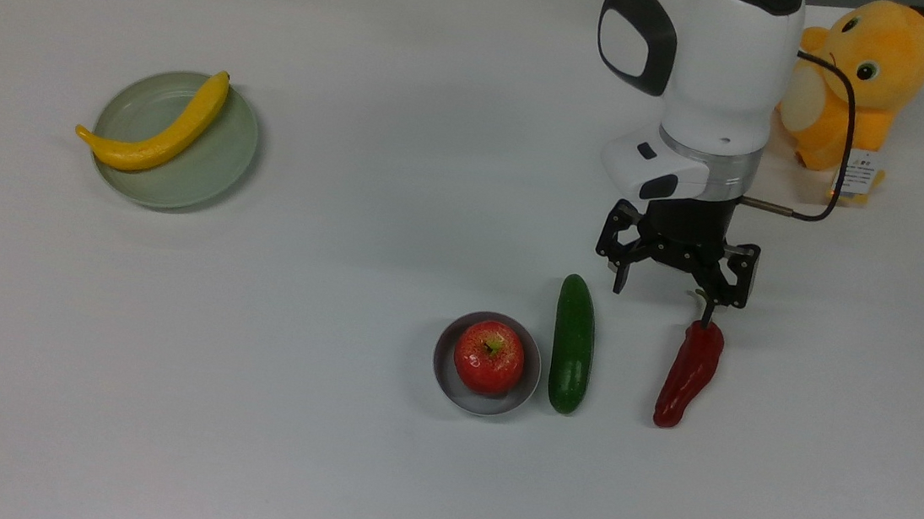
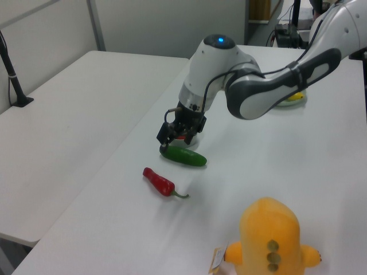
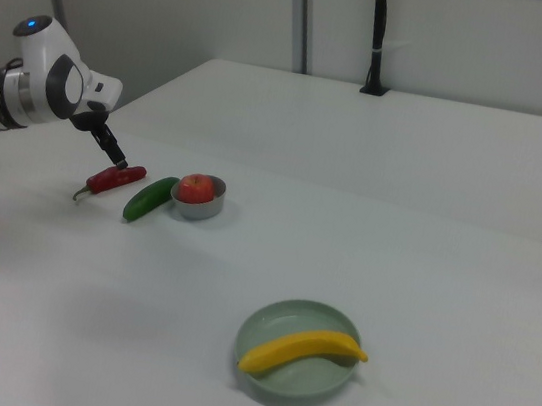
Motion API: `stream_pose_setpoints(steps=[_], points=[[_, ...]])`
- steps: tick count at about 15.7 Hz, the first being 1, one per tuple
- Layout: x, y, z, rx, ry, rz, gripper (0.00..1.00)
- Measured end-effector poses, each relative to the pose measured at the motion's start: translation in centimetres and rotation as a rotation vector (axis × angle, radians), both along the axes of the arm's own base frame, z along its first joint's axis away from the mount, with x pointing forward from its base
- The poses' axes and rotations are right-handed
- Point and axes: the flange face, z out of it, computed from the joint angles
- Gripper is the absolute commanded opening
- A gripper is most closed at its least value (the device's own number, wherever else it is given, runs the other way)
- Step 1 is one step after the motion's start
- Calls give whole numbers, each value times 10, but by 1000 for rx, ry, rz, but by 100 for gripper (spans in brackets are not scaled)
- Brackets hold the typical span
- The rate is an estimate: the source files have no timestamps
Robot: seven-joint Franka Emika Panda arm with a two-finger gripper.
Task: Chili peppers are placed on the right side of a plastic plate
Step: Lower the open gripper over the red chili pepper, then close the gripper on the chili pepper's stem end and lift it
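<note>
On the white table (image 1: 249,358), the long dark red glossy chili pepper (image 1: 688,375) lies lengthwise just beyond the black two-finger gripper (image 1: 661,304), whose jaws stand wide open and hold nothing.

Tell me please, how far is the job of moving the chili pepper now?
Nothing is finished yet. The long dark red chili pepper lies on the white table beside the dark green cucumber. In hand: the robot's open black hand hovers near its stem end. Left: grasping it and carrying it to the pale green round plate holding the yellow banana.
</note>
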Motion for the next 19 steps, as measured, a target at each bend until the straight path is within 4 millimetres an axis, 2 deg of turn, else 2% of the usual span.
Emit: stream_pose_setpoints(steps=[7,12,19], points=[[0,24,-50,-8,-96,-60,100],[-5,42,-62,-11,-133,-57,100],[-4,54,-89,-33,-149,-22,100]])
